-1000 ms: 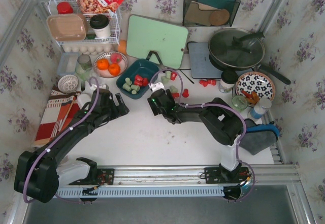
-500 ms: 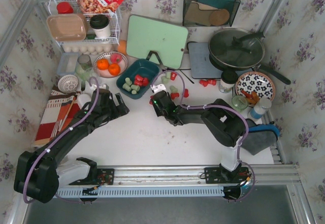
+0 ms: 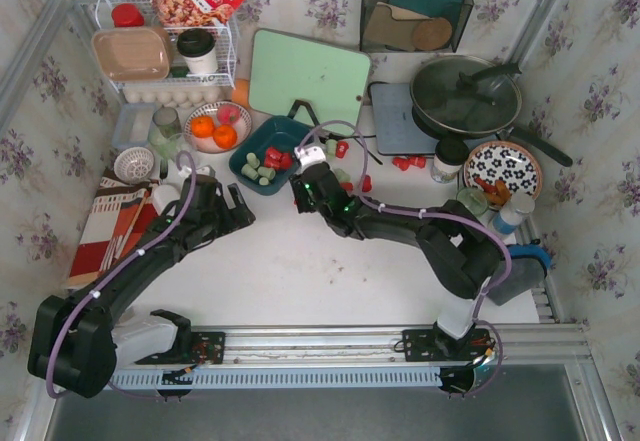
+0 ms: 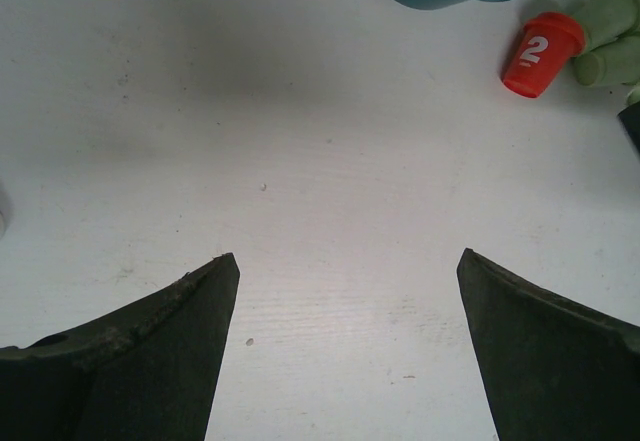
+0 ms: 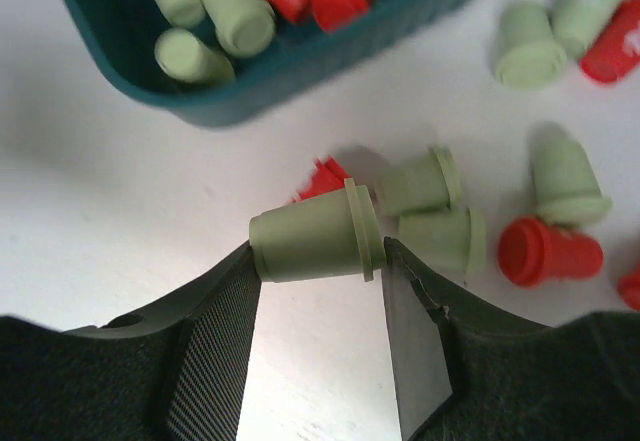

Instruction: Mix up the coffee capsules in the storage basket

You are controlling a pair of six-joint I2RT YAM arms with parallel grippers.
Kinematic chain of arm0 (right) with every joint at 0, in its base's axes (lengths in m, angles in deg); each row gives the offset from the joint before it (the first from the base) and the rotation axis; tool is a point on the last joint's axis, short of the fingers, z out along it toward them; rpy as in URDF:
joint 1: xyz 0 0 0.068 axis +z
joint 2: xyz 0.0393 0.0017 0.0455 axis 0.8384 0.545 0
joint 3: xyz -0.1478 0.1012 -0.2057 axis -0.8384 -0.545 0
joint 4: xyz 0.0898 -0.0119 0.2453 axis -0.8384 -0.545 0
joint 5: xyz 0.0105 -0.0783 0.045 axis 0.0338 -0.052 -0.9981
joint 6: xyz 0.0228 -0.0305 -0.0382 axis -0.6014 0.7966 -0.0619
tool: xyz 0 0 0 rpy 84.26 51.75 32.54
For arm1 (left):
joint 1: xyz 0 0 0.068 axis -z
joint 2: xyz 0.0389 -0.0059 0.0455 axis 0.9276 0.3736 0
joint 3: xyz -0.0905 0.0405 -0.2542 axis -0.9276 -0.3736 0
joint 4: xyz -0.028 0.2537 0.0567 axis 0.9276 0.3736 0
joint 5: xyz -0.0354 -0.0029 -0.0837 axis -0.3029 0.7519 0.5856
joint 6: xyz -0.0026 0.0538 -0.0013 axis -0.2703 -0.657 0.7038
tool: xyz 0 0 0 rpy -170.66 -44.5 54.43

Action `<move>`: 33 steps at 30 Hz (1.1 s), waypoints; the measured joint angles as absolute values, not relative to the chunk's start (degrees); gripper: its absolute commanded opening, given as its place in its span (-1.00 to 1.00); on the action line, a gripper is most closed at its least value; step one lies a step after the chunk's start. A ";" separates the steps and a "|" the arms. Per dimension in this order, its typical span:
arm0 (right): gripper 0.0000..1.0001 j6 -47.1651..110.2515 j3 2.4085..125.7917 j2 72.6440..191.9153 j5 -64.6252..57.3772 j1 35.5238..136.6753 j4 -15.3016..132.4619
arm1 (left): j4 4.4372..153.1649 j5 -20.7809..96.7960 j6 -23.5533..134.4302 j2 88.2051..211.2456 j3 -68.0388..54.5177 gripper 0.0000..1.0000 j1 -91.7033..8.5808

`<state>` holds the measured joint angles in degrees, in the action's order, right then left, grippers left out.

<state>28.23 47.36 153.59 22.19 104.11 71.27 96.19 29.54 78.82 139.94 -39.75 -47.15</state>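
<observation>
left gripper (image 4: 345,256) fingers apart, low over the white table (image 4: 300,111). right gripper (image 5: 320,249) clamped on a pale green capsule (image 5: 310,233) held sideways, just short of the storage basket (image 5: 330,61). Basket holds red and green capsules (image 5: 240,16); loose capsules (image 5: 565,176) lie on the table beside it.

The top view is bright and evenly lit, with only faint, soft-edged shadows on the white table (image 3: 300,271) and a slight wide-angle stretch toward the corners. In the left wrist view a broad grey shadow lies across the upper middle. The red capsule (image 4: 540,54) at upper right is crisp, and the dark fingers (image 4: 130,361) in the bottom corners show little detail. In the right wrist view the storage basket (image 5: 300,76) along the top looks soft, while the pale green capsule (image 5: 315,233) at centre is sharp.
</observation>
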 measured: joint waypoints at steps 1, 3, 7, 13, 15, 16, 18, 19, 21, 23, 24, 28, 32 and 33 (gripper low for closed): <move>-0.13 28.25 48.15 153.61 21.45 104.11 71.82 | 96.17 29.54 78.82 140.05 -39.75 0.85 -47.15; -0.13 28.34 50.31 154.24 20.55 104.11 73.02 | 96.17 29.54 78.82 140.34 -39.75 0.85 -47.15; -0.14 29.80 56.52 158.16 19.26 104.11 75.86 | 96.22 29.52 78.82 140.69 -39.75 0.85 -47.13; -0.14 32.90 66.81 165.61 17.67 104.11 77.26 | 96.22 29.23 78.78 140.21 -39.73 0.84 -47.11; -0.14 33.80 69.46 167.64 17.56 104.13 77.68 | 96.22 29.10 78.78 139.84 -39.73 0.84 -47.11; -0.13 34.24 70.62 168.65 17.60 104.11 77.72 | 96.22 29.08 78.75 139.68 -39.73 0.84 -47.11; -0.12 34.30 72.12 170.44 17.78 104.11 78.07 | 96.22 29.06 78.75 139.46 -39.73 0.85 -47.11; -0.12 34.43 72.71 171.27 17.80 104.11 78.09 | 96.22 29.06 78.75 139.40 -39.73 0.85 -47.11; -0.10 34.48 73.65 172.82 17.80 104.11 78.09 | 96.24 29.08 78.75 139.31 -39.73 0.85 -47.11; -0.08 34.48 74.62 174.24 17.75 104.11 78.11 | 96.22 29.08 78.75 139.25 -39.73 0.84 -47.11; -0.07 34.48 75.05 174.85 17.75 104.11 78.11 | 96.24 29.08 78.75 139.18 -39.73 0.85 -47.11; -0.01 34.43 75.86 176.10 17.60 104.11 78.16 | 96.22 29.08 78.75 138.81 -39.73 0.85 -47.11; 0.24 34.41 75.97 176.19 17.58 104.11 78.11 | 96.22 29.08 78.75 138.79 -39.73 0.85 -47.11; 0.29 34.39 76.01 176.19 17.58 104.11 78.11 | 96.22 29.08 78.75 138.79 -39.73 0.85 -47.11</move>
